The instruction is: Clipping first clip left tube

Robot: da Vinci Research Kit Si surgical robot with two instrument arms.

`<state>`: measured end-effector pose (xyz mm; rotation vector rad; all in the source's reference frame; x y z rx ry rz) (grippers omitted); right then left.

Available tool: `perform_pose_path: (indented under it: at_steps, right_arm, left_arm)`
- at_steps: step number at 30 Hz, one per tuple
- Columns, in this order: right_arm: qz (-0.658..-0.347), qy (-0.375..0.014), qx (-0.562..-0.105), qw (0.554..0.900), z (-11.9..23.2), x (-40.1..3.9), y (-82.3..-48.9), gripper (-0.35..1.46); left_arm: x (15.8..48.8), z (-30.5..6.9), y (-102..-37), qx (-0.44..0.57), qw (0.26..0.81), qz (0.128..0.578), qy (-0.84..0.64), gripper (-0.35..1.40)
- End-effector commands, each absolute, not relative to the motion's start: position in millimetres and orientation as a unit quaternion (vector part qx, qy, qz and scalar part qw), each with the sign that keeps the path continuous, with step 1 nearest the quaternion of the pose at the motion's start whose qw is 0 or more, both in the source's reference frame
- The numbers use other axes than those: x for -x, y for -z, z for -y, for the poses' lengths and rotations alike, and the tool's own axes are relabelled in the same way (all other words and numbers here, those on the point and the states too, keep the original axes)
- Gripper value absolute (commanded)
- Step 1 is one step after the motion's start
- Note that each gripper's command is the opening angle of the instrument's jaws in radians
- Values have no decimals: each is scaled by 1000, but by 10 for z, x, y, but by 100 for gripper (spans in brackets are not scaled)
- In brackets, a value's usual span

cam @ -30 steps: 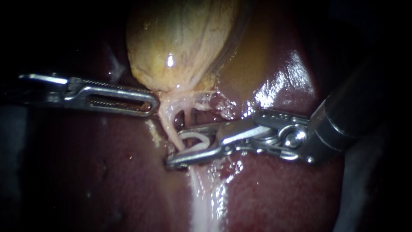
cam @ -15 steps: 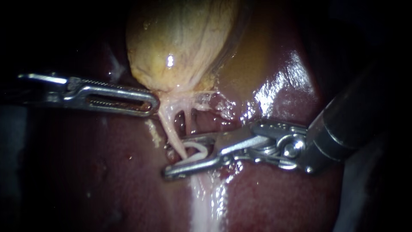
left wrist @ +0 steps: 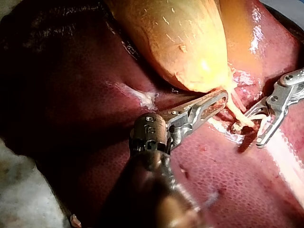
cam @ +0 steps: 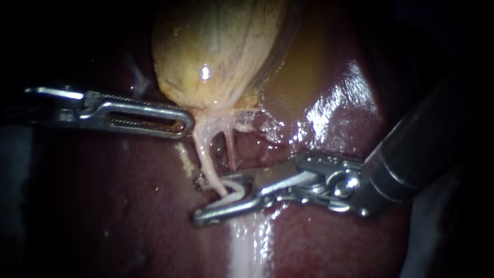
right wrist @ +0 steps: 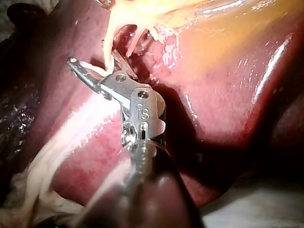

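Note:
The yellowish gallbladder (cam: 216,46) lies on the dark red liver (cam: 128,206). Two thin pale tubes run down from its neck. My left instrument (cam: 188,124) has slotted jaws lying together on the tissue at that neck, pulling it to the left. My right instrument (cam: 212,199) holds a white clip (cam: 234,193) between its jaws, set around the left tube (cam: 208,159) low down. The right tube (cam: 230,149) stays outside the jaws. The right wrist view shows the clip (right wrist: 92,68) hooked round the tube (right wrist: 108,52). In the left wrist view both instruments (left wrist: 221,99) (left wrist: 249,130) show.
A broad whitish band of tissue (cam: 247,247) runs down the liver below the clip. Wet, shiny liver (cam: 339,103) rises to the right of the gallbladder. The right instrument's dark shaft (cam: 422,149) crosses the right side.
My right instrument has moved down along the left tube and its jaws are still open around the clip. The left instrument shifted slightly right, still at the neck.

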<state>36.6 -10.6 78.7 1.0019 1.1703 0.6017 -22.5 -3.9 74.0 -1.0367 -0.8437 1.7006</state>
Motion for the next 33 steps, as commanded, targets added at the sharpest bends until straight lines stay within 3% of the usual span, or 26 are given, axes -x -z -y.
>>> perform_pose_path:
  at_steps: [1,23,28,33]
  right_arm:
    - [-522,-269,-448,674,107,-367,-787,49]
    - [-519,-266,-456,672,116,-376,-794,45]
    - [-519,-262,-460,671,114,-375,-793,35]
    - [-517,-266,-464,668,112,-372,-792,13]
  left_arm:
    - [226,39,-740,423,470,345,-694,-35]
    - [235,39,-739,423,469,347,-694,-35]
    - [235,39,-739,423,469,347,-694,-35]
    - [235,38,-739,423,469,347,-693,-35]
